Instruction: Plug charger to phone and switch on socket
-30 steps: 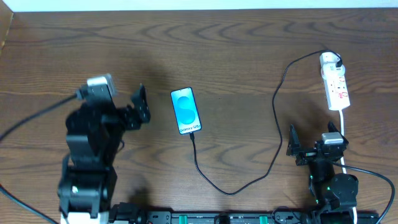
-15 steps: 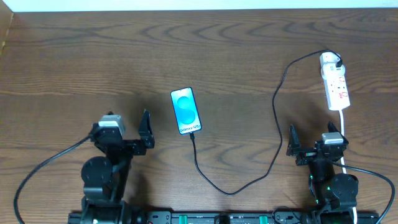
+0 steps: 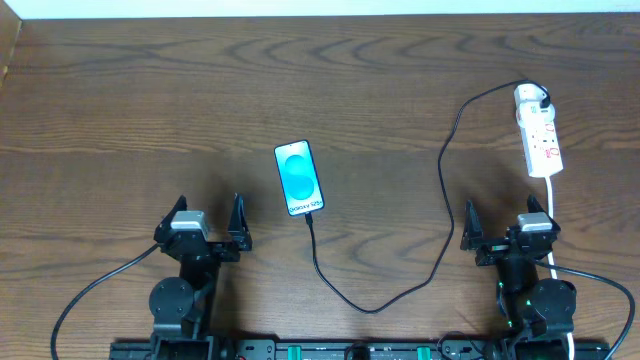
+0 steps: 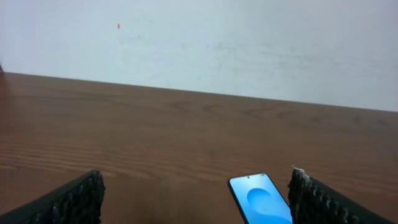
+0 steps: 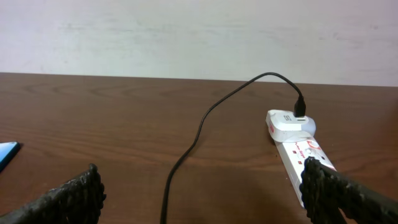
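The phone lies face up in the middle of the table, blue screen lit; it also shows in the left wrist view. The black charger cable runs from the phone's near end in a loop to the far end of the white socket strip, where its plug sits. The cable and the socket strip show in the right wrist view. My left gripper is open and empty near the front edge, left of the phone. My right gripper is open and empty, in front of the socket strip.
The socket's white cord runs down past my right gripper. A pale wall stands behind the table's far edge. A black rail runs along the front edge between the arm bases.
My left arm has drawn back from beside the phone toward the front edge and lowered. The right arm, phone, cable and socket have not moved.
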`<state>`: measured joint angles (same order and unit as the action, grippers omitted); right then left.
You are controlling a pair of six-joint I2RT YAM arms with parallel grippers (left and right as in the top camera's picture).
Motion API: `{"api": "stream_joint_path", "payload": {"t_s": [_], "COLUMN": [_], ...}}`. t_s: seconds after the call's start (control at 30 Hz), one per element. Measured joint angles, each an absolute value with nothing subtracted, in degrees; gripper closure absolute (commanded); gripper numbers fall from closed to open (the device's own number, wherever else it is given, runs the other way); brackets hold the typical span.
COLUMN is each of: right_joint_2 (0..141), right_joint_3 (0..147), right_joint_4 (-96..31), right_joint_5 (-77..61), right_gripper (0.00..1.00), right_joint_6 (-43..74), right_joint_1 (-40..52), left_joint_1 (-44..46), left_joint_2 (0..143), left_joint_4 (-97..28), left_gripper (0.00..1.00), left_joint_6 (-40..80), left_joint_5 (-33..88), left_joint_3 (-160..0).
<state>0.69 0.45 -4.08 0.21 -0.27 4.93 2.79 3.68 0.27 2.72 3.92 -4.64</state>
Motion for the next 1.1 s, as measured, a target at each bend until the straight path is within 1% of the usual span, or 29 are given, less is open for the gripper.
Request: {"api": "stream_joint_path", "payload": {"t_s": [0.1,0.23,0.5,1.1], "right_joint_2": [0.7,0.7,0.7,0.7], "right_joint_3": [0.4,0.4,0.4,0.4], "right_joint_4": [-4.1,-4.1,-4.1,-4.1], "right_joint_5": [0.2,0.2,0.2,0.2], "right_gripper": [0.01,0.01,0.01,0.01], "right_joint_6": [-0.3,-0.3,-0.3,-0.3], "right_joint_1": [4.9,4.9,4.9,4.9], "left_joint_1": [2.8,2.8,2.8,2.8], "left_joint_2": [2.6,1.1,0.6,0.6], "left_joint_4": [2.0,1.0,-1.1,-1.2], "left_gripper": [0.06,0.06,0.06,0.06], "left_joint_6": [2.7,2.7,2.7,2.7], "left_joint_5": [3.9,3.9,3.4,3.4], "left_joint_3": [-2.3,-0.3,-0.7,-0.7]}}
